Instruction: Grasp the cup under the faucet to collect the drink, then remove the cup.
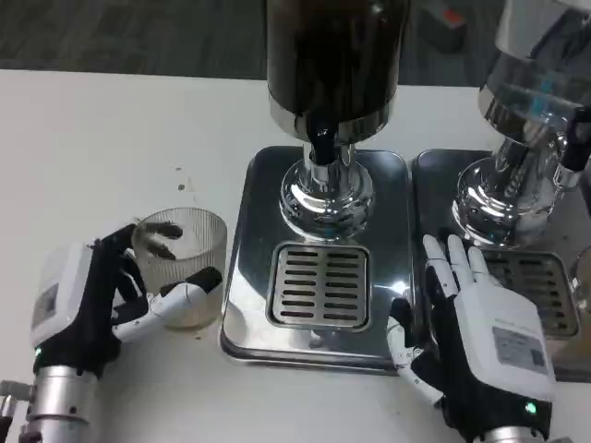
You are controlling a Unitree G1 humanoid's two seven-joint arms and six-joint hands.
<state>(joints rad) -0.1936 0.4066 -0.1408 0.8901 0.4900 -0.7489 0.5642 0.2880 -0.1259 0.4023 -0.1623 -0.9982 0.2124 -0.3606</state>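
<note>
Head view: a white worktop [102, 138] carries 2 drink dispensers side by side toward its right half. The nearer dispenser [334, 65] holds a dark drink in its tank, and its black faucet [322, 146] hangs over a chrome base with a slotted drip grille [319, 284] set in a steel tray [242, 305]. The second dispenser [526, 111], with a clear tank, stands against the worktop's right edge on its own tray.

The cup [182, 263], clear and ribbed, stands upright on the bare worktop just left of the steel tray, well off the grille and not under the faucet. The left hand [111, 300] grasps it: the thumb wraps across the cup's front around mid-height and the dark fingers [157, 231] curl around its far side by the rim. Whether there is any drink in the cup cannot be told.

The right hand [471, 328] lies near the worktop's front edge, between the 2 trays, palm down, its fingers [452, 263] straight, spread and released, holding nothing, the tips pointing toward the second dispenser's base.
</note>
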